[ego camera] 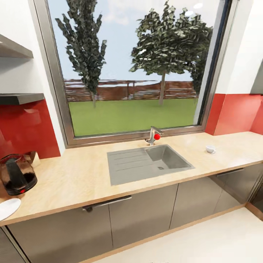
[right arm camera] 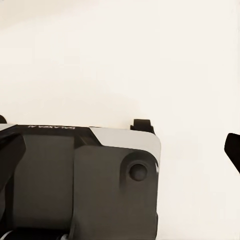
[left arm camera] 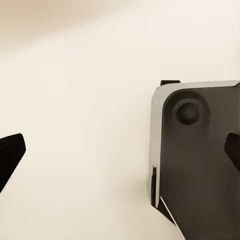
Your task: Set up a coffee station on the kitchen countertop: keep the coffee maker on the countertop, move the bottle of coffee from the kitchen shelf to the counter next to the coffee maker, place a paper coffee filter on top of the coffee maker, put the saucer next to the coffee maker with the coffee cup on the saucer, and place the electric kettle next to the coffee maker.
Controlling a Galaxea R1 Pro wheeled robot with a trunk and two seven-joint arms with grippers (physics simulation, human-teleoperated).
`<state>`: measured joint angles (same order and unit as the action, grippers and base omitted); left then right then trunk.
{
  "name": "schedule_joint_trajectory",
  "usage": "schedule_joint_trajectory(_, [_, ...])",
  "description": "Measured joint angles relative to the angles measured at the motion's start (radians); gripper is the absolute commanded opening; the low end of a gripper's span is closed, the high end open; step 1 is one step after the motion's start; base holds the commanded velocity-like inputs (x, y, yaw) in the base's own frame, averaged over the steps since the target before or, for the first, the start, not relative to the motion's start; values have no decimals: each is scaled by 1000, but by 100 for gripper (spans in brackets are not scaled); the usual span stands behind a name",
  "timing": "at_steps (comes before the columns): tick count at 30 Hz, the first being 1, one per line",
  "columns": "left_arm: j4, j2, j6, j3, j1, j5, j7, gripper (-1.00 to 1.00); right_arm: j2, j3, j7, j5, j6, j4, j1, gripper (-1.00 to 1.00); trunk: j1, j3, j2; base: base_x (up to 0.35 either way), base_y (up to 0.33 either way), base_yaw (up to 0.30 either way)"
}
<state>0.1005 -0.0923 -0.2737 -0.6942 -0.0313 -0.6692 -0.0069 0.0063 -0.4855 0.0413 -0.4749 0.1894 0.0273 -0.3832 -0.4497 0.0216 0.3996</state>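
Countertop (ego camera: 84, 179) of pale wood spans the head view, its ends cut off at both frame edges. One steel sink (ego camera: 148, 162) is set into it, basin empty, with one faucet (ego camera: 153, 136) behind. One electric kettle (ego camera: 16, 174) stands at far left, partly cropped; one saucer (ego camera: 7, 208) lies just beside it, cropped by the frame edge. One coffee cup (ego camera: 210, 149) sits well apart, right of the sink. Both wrist views face pale floor and robot base (left arm camera: 197, 160); left claw (left arm camera: 120, 152) and right claw (right arm camera: 120, 150) each show only dark fingertip edges set wide apart, released and empty, nowhere near these items.
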Motion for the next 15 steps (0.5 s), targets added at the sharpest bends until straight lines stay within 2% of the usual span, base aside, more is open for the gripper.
schedule_joint_trajectory(15, [-2, 1, 2, 0, 0, 2, 0, 100, -9, 0, -2, 0, -2, -1, 0, 100, 0, 0, 0, 18, 0, -266])
